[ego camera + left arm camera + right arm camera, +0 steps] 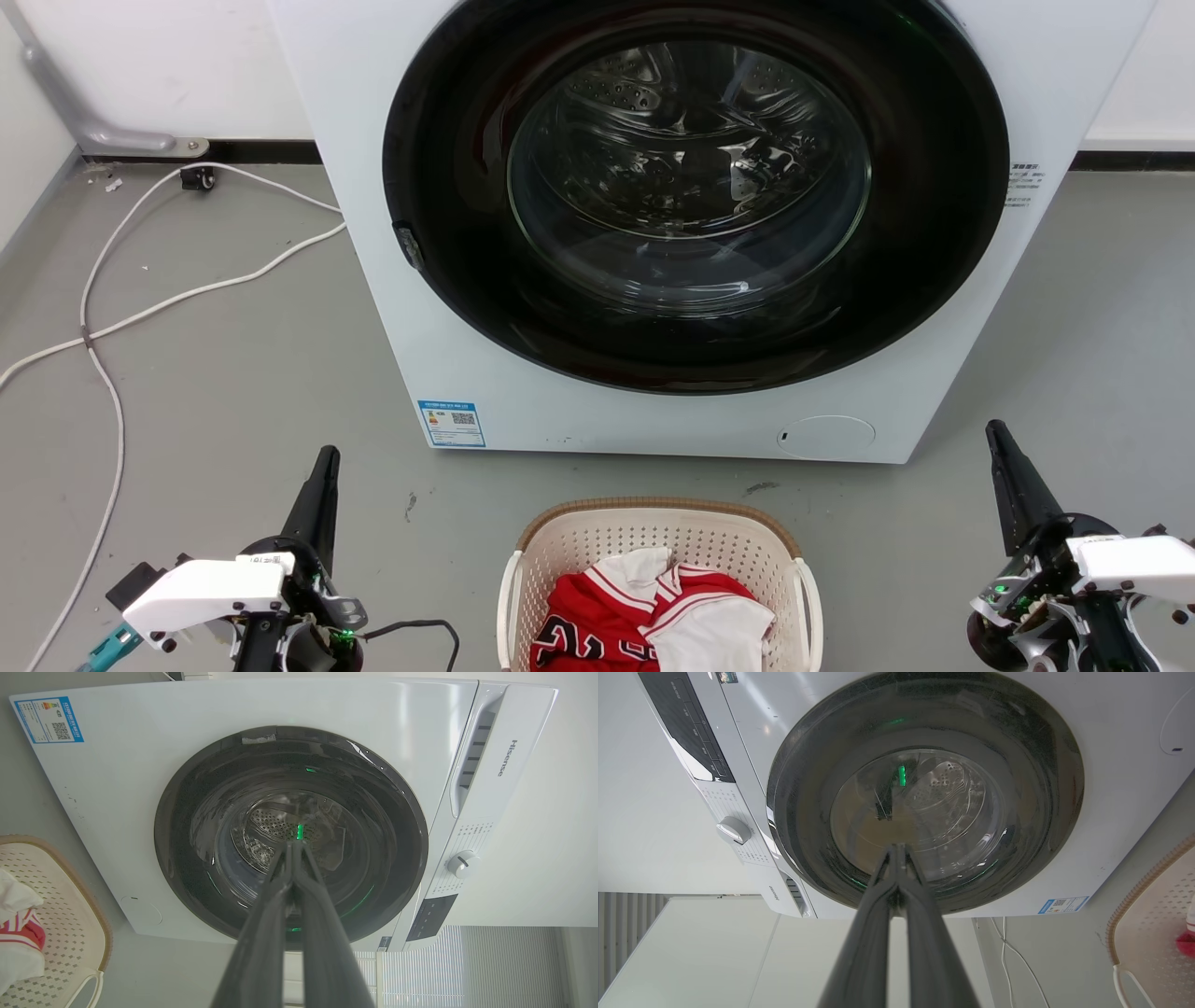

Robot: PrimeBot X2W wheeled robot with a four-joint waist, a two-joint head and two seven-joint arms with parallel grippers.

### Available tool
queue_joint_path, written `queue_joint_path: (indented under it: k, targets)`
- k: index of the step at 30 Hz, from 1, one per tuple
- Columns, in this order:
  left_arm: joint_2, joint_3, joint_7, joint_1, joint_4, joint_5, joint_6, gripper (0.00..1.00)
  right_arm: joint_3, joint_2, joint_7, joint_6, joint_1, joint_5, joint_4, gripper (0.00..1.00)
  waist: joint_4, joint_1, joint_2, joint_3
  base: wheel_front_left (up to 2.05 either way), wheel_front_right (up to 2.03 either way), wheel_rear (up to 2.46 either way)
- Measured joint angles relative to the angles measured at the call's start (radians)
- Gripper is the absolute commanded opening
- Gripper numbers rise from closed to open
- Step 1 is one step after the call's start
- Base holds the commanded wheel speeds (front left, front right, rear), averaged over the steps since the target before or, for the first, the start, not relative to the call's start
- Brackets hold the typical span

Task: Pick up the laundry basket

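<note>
The laundry basket (653, 537), cream-white with small holes, a brown woven-look rim and white side handles, stands on the floor at the bottom middle of the head view with red and white clothes (653, 616) in it. Its edge also shows in the left wrist view as the laundry basket (65, 914) and in the right wrist view as the laundry basket (1153, 914). My left gripper (327, 455) is shut and empty, well to the basket's left. My right gripper (993, 427) is shut and empty, well to its right. Both point towards the washer, fingers (292, 845) pressed together.
A white front-loading washer (467, 308) with its dark round door (695, 187) closed stands just beyond the basket. White cables (112, 317) trail over the grey floor at the left. A grey pipe (84, 121) runs along the back left wall.
</note>
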Motion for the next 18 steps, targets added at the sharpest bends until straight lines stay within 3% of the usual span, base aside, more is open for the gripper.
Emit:
queue_joint_path:
  k: [18]
  targets:
    - [-0.001,0.001,0.0,0.001,0.002,0.003,0.0,0.0,-0.001,0.0,0.0,0.0,0.001,-0.002,0.001,0.0,0.0,0.0,0.0,0.0,0.0,0.0,0.0]
